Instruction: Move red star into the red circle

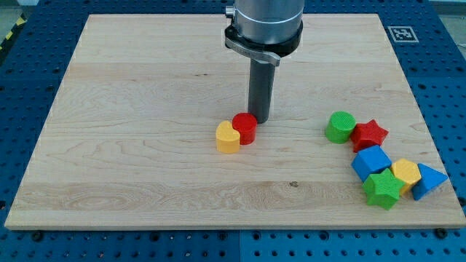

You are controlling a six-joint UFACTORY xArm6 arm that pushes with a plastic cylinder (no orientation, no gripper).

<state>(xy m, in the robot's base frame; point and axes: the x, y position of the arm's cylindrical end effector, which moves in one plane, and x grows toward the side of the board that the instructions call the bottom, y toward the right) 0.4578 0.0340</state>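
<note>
1. My tip [260,119] is down on the pale wooden tabletop [145,87] near its middle, at the end of the straight dark rod under the grey arm housing.
2. There is no gripper on this rig, so nothing is clenched or grasped; the rod only pushes.
3. My tip stands just beside the red round block [245,128], at its upper right edge. I think they touch, though from this angle I cannot be sure.
4. The yellow heart-shaped block [228,137] sits against the red round block on its left and slightly lower in the view.
5. The red star-shaped block [370,135] lies well apart from my tip, towards the view's right, at about the same height as the tip.
6. The green round block [340,126] touches the red star on its left.
7. Below the star a cluster lies close together: a blue block [371,162], a green star-shaped block [383,189], a yellow block [405,174] and a blue triangular block [428,180] at the tabletop's right edge.
</note>
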